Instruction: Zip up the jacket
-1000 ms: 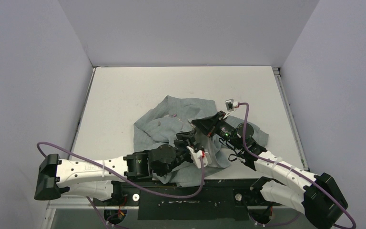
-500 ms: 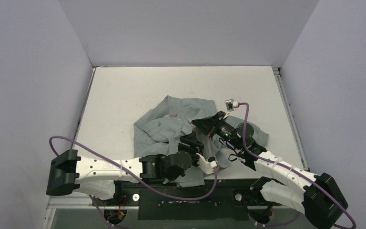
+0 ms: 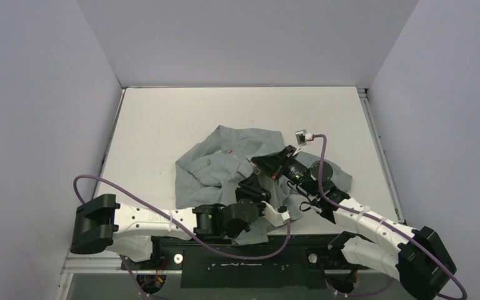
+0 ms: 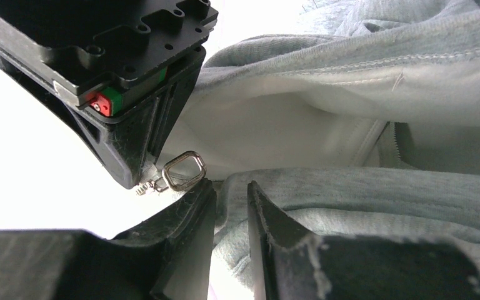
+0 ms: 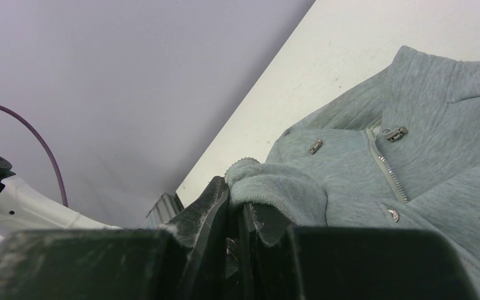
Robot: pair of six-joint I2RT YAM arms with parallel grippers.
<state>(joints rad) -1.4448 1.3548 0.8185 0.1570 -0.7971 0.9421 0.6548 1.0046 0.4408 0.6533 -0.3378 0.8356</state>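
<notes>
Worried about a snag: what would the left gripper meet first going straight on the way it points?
Probably the light grey sweatshirt-fabric jacket: its fold lies right before the left gripper, pale lining beyond, though depth is unclear.

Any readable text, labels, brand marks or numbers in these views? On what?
No text can be read in any view.
Dark lettering on the left arm's white link: too small and blurred to read.
The jacket: no print, label or tag text showing.
</notes>
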